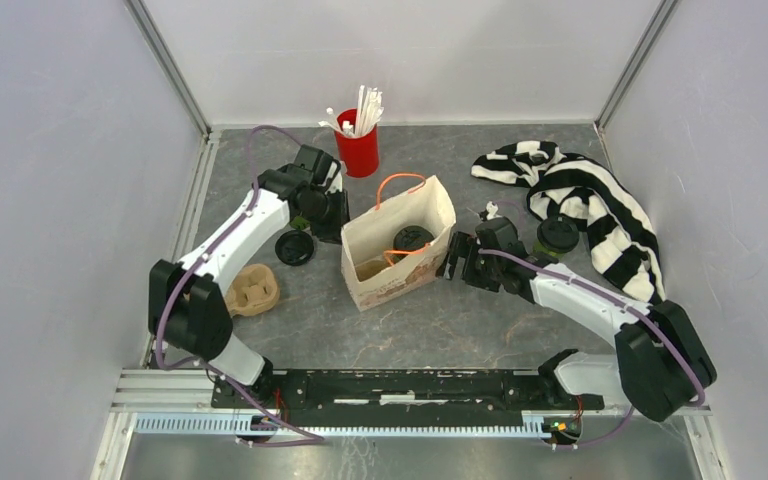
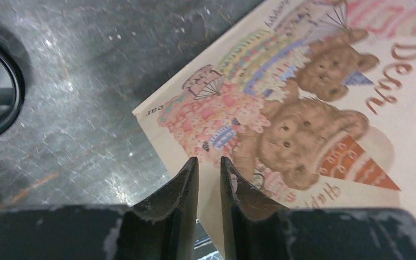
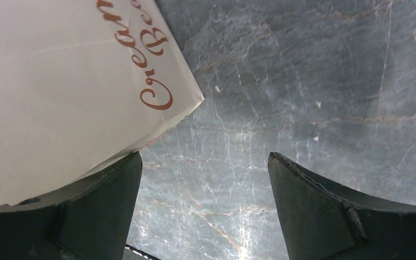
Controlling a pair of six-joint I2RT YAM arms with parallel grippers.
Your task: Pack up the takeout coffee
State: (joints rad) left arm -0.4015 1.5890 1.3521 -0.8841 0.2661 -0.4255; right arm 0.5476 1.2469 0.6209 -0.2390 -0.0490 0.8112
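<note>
top external, cup [image 1: 412, 238] inside bag [image 1: 400, 282], second cup [image 1: 558, 233] right of bag, right hand [image 3: 205, 162] apart, left hand [image 2: 208, 162] narrowed, grip unclear

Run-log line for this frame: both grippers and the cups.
left gripper: narrow gap, at paper bag, grip unclear | right gripper: open beside bag | lidded cup in bag | lidded cup right of bag

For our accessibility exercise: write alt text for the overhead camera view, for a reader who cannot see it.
An open paper bag stands mid-table, a black lid showing inside, with the left gripper and right gripper at its sides. A red cup of white sticks stands behind it.
</note>
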